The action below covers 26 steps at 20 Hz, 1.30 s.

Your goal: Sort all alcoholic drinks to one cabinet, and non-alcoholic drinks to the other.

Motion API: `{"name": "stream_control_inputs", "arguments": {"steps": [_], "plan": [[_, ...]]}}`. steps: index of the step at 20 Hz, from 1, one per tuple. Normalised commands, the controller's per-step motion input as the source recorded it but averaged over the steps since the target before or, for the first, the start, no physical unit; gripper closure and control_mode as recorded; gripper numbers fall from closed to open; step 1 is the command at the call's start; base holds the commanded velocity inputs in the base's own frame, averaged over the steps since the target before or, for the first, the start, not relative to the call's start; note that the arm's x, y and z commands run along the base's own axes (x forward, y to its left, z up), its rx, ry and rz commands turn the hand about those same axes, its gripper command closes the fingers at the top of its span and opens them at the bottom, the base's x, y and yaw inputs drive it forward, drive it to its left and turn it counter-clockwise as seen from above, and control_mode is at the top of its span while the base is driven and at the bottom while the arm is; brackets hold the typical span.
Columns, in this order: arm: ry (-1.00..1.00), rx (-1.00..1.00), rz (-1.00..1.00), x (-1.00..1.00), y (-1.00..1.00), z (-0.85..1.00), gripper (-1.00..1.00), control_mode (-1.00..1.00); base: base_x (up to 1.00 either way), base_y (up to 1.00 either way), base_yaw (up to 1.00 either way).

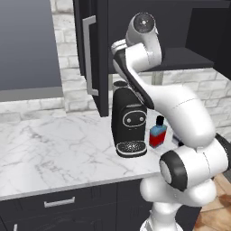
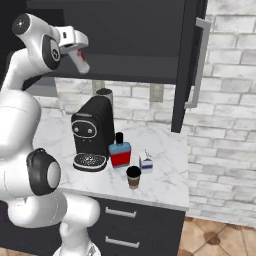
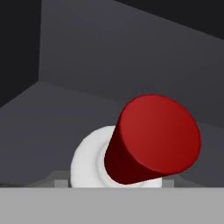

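My gripper is raised into the open black wall cabinet, just above its dark inner shelf, and is shut on the slim white bottle, which tilts in the grip. The hand view looks down on that bottle's red cap and white shoulder, with the shelf floor behind. On the marble counter below stand the squat red bottle with a black cap, the white-and-blue milk carton and the brown coffee cup with a black lid.
A black coffee machine stands on the counter left of the drinks. The cabinet door hangs open with its long silver handle. Black drawers run under the counter edge.
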Motion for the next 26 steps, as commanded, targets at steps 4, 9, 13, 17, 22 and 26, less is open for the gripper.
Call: {"name": "stream_control_inputs", "arguments": {"steps": [4, 9, 13, 17, 22, 26], "plan": [[0.00, 0.02, 0.00, 0.70, 0.00, 0.01, 1.00, -1.00, 0.00, 0.00, 0.00], [0.00, 0.01, 0.03, 0.37, -0.06, -0.12, 1.00, -1.00, 0.00, 0.00, 0.00], [0.00, 0.00, 0.04, 0.15, -0.01, -0.25, 1.00, -1.00, 0.00, 0.00, 0.00], [0.00, 0.00, 0.03, 0.14, 0.00, -0.33, 1.00, -1.00, 0.00, 0.00, 0.00], [0.00, 0.00, 0.03, 0.19, -0.01, -0.34, -1.00, -1.00, 0.00, 0.00, 0.00], [0.00, 0.00, 0.01, 0.29, -0.13, -0.19, -1.00, -1.00, 0.00, 0.00, 0.00]]}}
